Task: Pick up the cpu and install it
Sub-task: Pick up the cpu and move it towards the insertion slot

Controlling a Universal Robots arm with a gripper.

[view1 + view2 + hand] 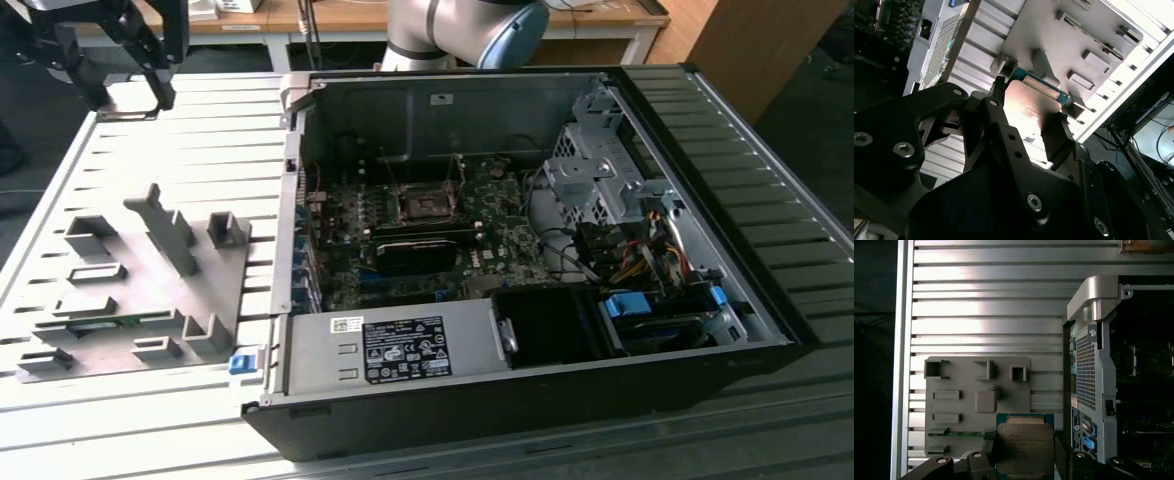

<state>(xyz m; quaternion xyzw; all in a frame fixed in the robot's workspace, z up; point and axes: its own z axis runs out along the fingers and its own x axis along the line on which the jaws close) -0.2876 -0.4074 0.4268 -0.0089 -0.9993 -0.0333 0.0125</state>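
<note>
Gripper [1030,100] clamps the cpu [1026,447] by opposite edges — seemingly squarely — over the slatted table's [200,150] far corner, exterior view's left; carrying calls for a level, steady hold.

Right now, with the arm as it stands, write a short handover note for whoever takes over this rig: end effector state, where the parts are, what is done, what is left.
End effector: shut on the chip, with a finger on each of two opposite edges.
Chip: held in the air, off the grey holder plate, over the slatted table beside the open computer case.
Socket: on the board inside the case, away from the end effector.
Done: pick-up.
Left: installing the chip in the socket.
</note>
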